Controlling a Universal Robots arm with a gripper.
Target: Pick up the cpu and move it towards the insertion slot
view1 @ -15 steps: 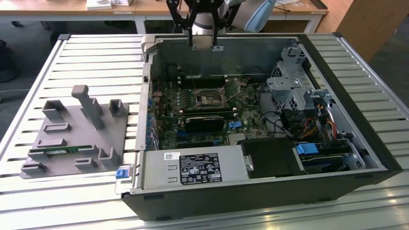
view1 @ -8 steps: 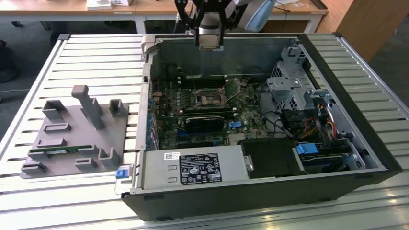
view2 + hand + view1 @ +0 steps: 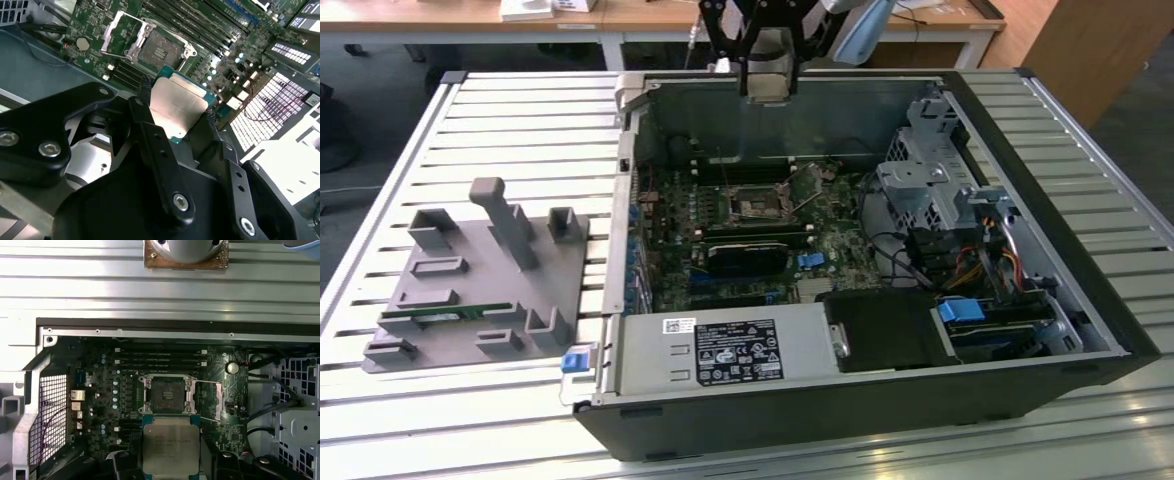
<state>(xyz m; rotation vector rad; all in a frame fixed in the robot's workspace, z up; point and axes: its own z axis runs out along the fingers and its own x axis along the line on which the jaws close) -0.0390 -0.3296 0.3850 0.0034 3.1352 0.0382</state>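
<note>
The second wrist view puts the cpu (image 3: 176,107) right up front: a flat square chip, silvery top catching the light, thin green edge around it, tilted in the frame. The gripper (image 3: 175,117) has it pinched between two black fingers (image 3: 150,135), one on either side of the chip. In the first wrist view the chip (image 3: 170,448) sits square and flat, dull metal with a pale rim, held in the air just short of the insertion slot (image 3: 170,394), whose shiny frame stands open around a dark centre. The slot (image 3: 160,50) also shows past the chip's far edge in the second wrist view. In the exterior view the arm reaches straight down from above, the gripper (image 3: 767,85) poised over the far wall of the open computer case (image 3: 854,420), well above the motherboard (image 3: 720,215). A grey parts tray (image 3: 467,290) sits on the table at the exterior view's left.
</note>
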